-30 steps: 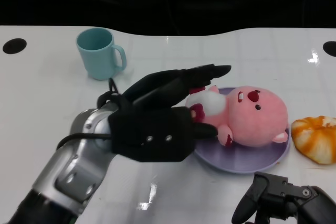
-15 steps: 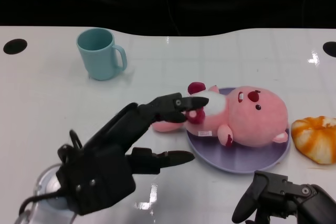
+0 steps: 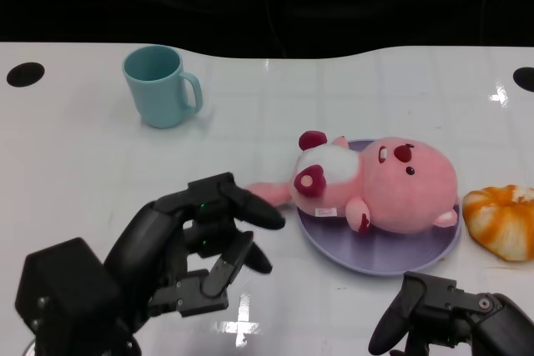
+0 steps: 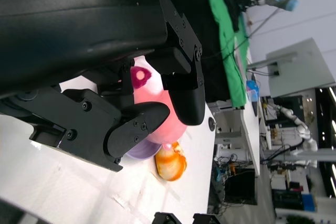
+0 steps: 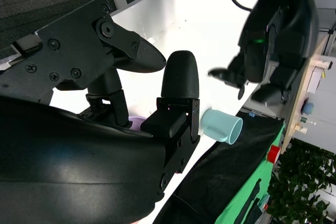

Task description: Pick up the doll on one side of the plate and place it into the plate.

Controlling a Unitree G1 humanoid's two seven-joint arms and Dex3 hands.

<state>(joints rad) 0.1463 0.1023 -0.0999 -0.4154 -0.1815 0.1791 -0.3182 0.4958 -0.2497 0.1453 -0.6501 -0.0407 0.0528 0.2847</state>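
The pink doll (image 3: pixel 392 185) lies on its side in the purple plate (image 3: pixel 375 263), with one pink limb sticking out over the plate's left rim. My left hand (image 3: pixel 188 243) hovers to the left of the plate, apart from the doll, its fingers loosely bent and holding nothing. The left wrist view shows the doll (image 4: pixel 140 77) and the plate (image 4: pixel 139 151) beyond those empty fingers. My right hand (image 3: pixel 446 318) stays low at the front right, in front of the plate, also empty.
A teal mug (image 3: pixel 161 85) stands at the back left and also shows as the mug (image 5: pixel 223 125) in the right wrist view. An orange bun-like item (image 3: pixel 503 218) lies right of the plate. Bare white table spreads around my left hand.
My left hand has let go of the doll and pulled back toward the near left, its fingers bending in. The doll stays in the plate. The right hand has not moved.
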